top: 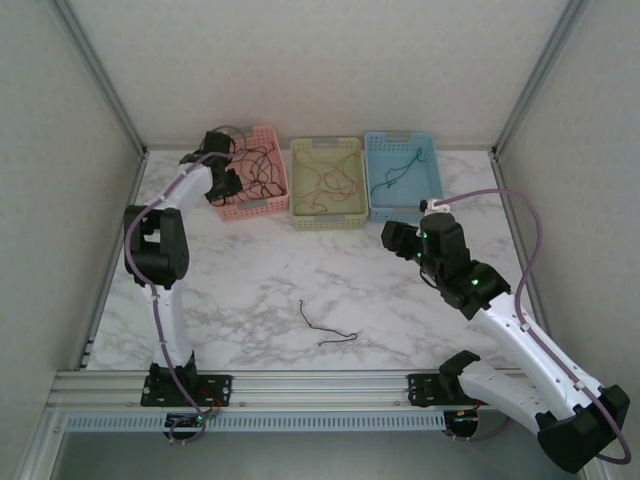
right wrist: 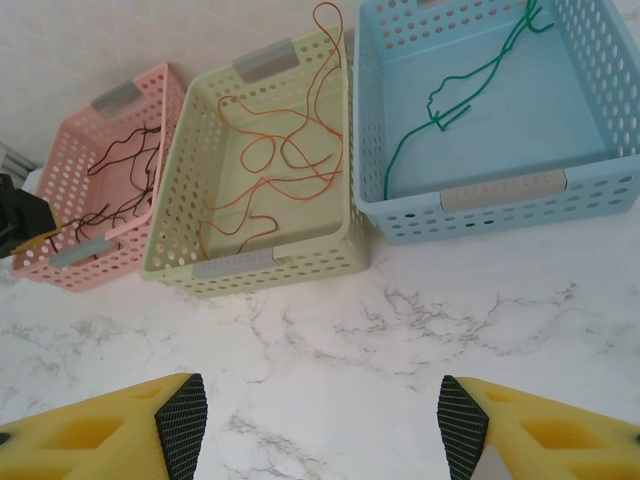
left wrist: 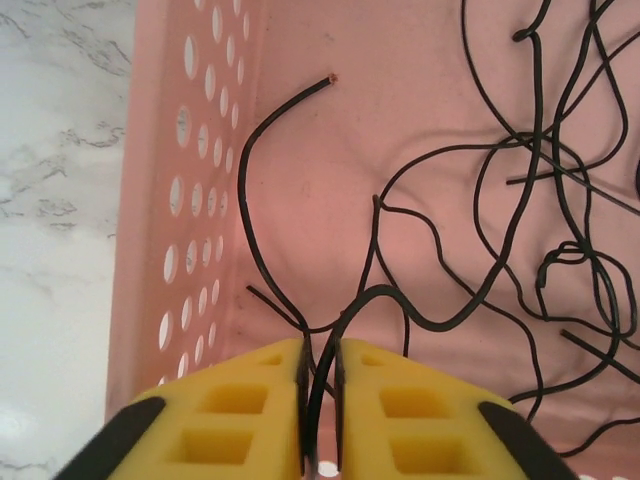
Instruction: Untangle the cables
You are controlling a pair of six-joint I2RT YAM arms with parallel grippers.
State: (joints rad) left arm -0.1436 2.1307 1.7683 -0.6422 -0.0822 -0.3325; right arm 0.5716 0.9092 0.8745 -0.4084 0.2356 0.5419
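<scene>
The left gripper (left wrist: 320, 345) hangs inside the pink basket (left wrist: 205, 180). Its jaws are parted by a narrow slit, and one black wire (left wrist: 318, 395) runs down through it. The slit looks wider than the wire, so nothing is clamped. More black wires (left wrist: 541, 100) lie looped over one another ahead and to the right of these jaws.

The right gripper (right wrist: 322, 415) stands partly open with nothing between its fingers. Ahead of it and slightly left sits the yellow-green basket (right wrist: 320, 255) with the orange wires (right wrist: 285, 150). Ahead and right, the blue basket (right wrist: 420, 225) holds a single green wire (right wrist: 436, 118).

In the top view a loose black wire (top: 312, 320) lies on the table (right wrist: 400, 330), well behind both jaws.

The slit wire's lower end is hidden behind the yellow fingers. I cannot count the strands in the black tangle.

The pink basket's perforated wall rises just left of the left jaws, with marble beyond it. Bare marble lies between the right jaws and the baskets.
</scene>
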